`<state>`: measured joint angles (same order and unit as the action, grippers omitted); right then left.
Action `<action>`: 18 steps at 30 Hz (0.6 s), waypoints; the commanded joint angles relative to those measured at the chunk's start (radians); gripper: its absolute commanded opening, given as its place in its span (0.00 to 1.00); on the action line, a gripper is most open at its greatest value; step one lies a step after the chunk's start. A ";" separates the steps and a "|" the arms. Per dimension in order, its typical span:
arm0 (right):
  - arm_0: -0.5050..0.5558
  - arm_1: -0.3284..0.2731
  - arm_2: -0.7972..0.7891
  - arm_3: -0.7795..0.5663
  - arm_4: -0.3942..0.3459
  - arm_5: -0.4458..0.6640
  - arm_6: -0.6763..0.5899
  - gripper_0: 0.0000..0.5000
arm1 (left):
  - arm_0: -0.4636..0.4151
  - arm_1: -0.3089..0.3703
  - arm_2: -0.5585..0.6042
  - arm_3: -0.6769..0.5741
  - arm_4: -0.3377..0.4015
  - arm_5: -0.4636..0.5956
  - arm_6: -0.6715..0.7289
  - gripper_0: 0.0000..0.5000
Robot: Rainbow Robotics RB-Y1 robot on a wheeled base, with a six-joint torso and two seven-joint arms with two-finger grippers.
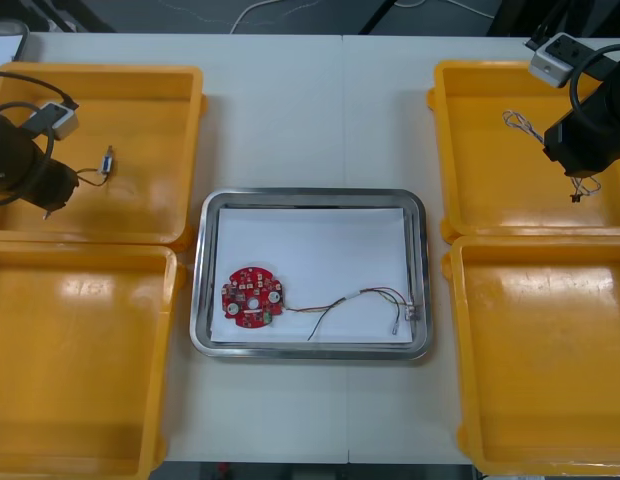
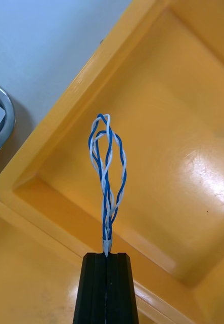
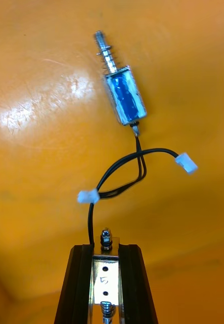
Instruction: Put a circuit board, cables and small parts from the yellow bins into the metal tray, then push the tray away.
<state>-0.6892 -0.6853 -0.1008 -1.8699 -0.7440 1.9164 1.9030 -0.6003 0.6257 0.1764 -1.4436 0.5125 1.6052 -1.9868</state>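
Note:
My right gripper (image 2: 106,254) is shut on a twisted blue and white cable (image 2: 107,172), holding it above the far right yellow bin (image 1: 490,90). My left gripper (image 3: 105,246) hangs over the far left yellow bin (image 1: 160,110), shut on a small metal part (image 3: 105,276) with screws. Just beyond its fingers on the bin floor lies another small metal part (image 3: 123,96) with a blue body and a black cable (image 3: 117,177). The metal tray (image 1: 202,300) holds a round red circuit board (image 1: 252,297) and a red and yellow cable (image 1: 360,298).
The held cable (image 1: 517,122) shows over the far right bin beside the right arm (image 1: 590,135). The near left bin (image 1: 80,360) and near right bin (image 1: 550,360) flank the tray. Its rim (image 2: 3,119) shows past the bin wall in the right wrist view.

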 commanded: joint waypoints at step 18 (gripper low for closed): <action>0.068 -0.043 -0.030 -0.103 -0.034 0.003 -0.015 0.00 | -0.046 0.026 -0.097 -0.390 0.084 0.291 0.675 0.00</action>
<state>-0.6284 -0.6885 -0.1018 -1.9385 -0.7749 1.9164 1.9024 -0.6031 0.6258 0.1148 -1.7736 0.5613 1.8859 -1.4129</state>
